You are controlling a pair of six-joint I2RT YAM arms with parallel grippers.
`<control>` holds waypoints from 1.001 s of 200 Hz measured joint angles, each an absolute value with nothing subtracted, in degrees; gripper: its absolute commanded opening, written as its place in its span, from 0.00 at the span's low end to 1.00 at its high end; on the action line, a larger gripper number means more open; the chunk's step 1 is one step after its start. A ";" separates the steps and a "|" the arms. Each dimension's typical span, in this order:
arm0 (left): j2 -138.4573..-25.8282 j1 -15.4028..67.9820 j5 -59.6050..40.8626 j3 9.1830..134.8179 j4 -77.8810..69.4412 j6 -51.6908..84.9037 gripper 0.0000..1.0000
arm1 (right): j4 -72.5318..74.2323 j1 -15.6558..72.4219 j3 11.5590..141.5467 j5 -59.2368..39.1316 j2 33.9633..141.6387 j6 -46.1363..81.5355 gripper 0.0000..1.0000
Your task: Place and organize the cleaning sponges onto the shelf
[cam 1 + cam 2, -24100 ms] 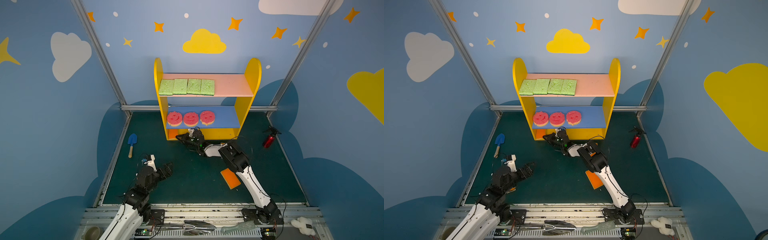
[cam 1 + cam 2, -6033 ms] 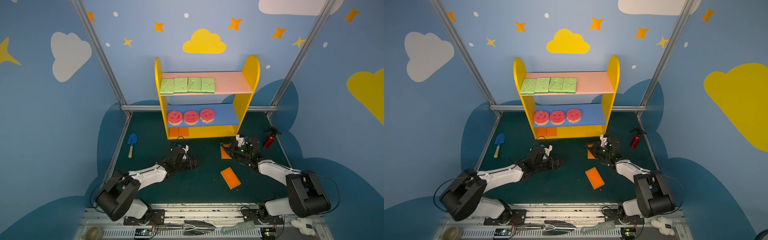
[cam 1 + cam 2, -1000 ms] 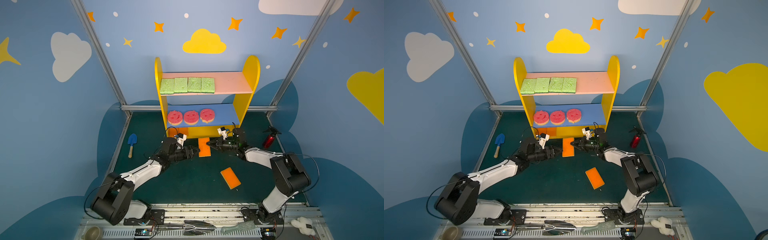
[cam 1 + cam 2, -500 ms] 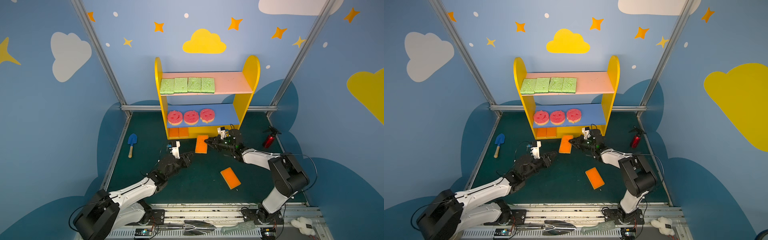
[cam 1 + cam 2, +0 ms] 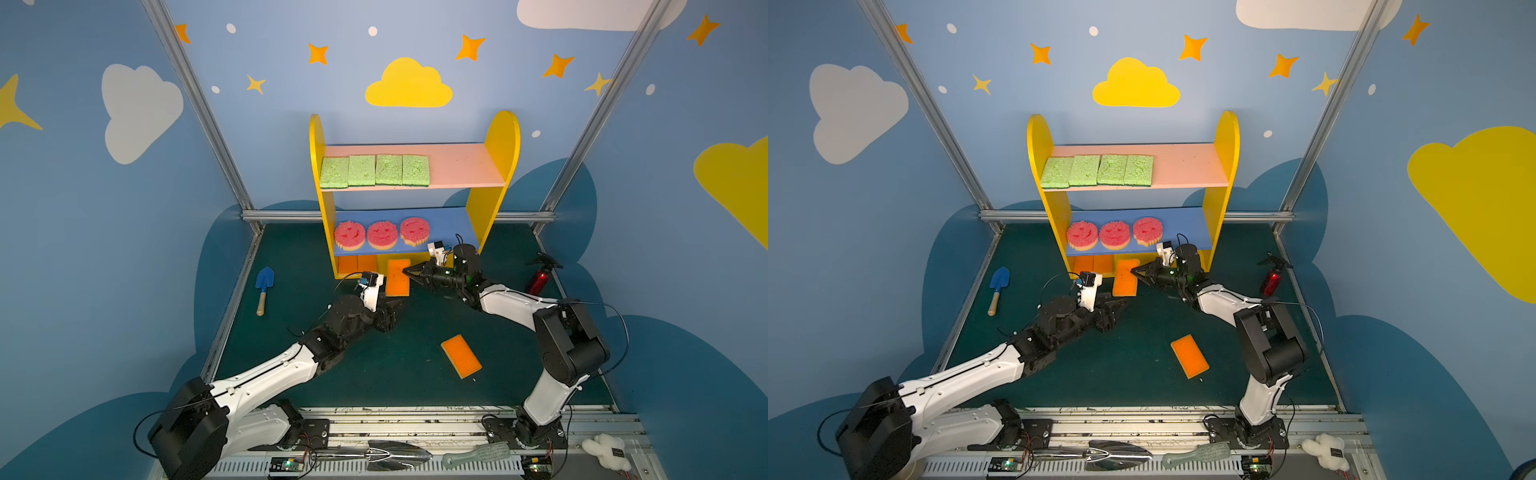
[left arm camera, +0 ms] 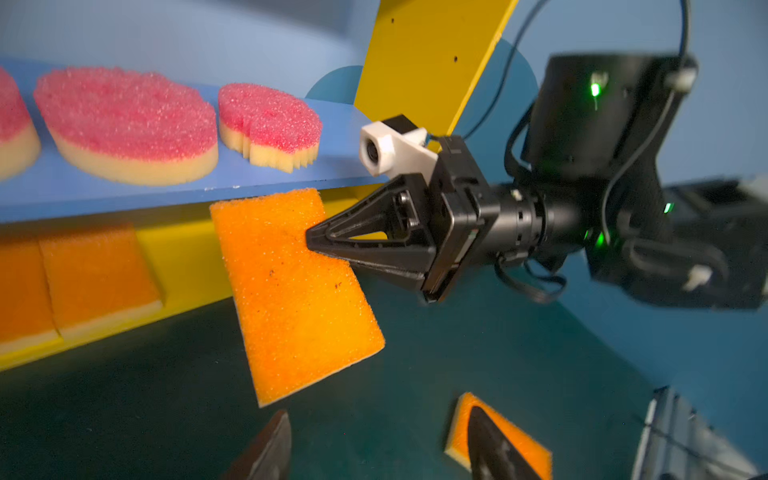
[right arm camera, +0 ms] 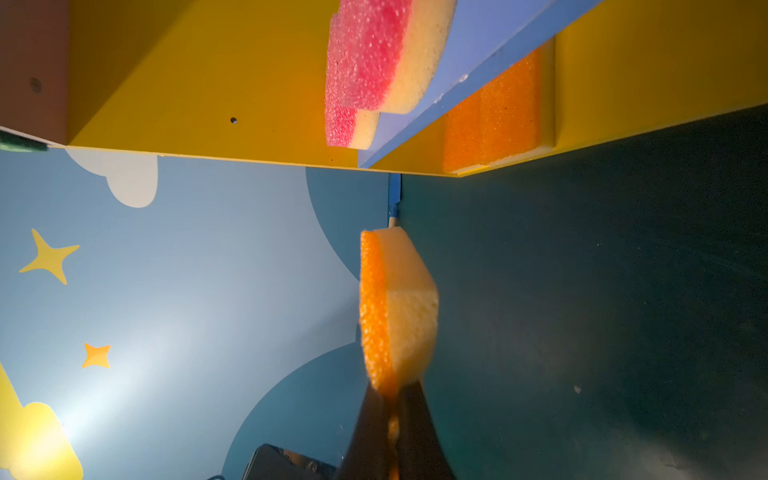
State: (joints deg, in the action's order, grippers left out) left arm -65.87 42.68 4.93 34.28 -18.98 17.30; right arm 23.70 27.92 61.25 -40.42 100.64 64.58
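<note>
Two claws, your right claw (image 5: pixel 407 271) clamped on the orange sponge (image 5: pixel 397 279) at the shelf (image 5: pixel 503 137) base, your left claw (image 5: pixel 394 308) parted, empty.

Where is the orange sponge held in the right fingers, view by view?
Top view: sponge at centre, before the shelf.
Top view: sponge just left of centre.
Left wrist: sponge mid-frame, orange face showing.
Right wrist: sponge mid-frame, edge-on.
Shared landmark: rightmost pink sponge, in all four.

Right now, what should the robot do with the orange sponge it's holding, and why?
Probably ease it onto the shelf base: the right gripper pinches the orange sponge just in front of it, next to two orange sponges already there, with free space beside them.
</note>
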 measured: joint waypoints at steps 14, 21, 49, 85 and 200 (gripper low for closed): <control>-65.49 42.94 5.41 33.19 -17.80 11.68 0.68 | 20.10 27.40 63.05 -41.65 100.38 62.78 0.00; -65.12 43.07 5.80 32.47 -17.43 9.28 0.68 | 18.26 26.98 63.59 -42.15 100.22 61.91 0.00; -62.89 43.00 8.88 29.98 -17.50 6.66 0.58 | 11.40 25.39 64.34 -43.03 98.94 58.85 0.00; -61.45 41.47 9.13 25.74 -25.30 18.02 0.54 | 11.53 24.86 61.60 -42.46 94.41 57.80 0.00; -73.58 42.06 9.63 17.98 -53.52 66.57 0.52 | 31.48 24.80 55.55 -40.03 90.65 60.25 0.00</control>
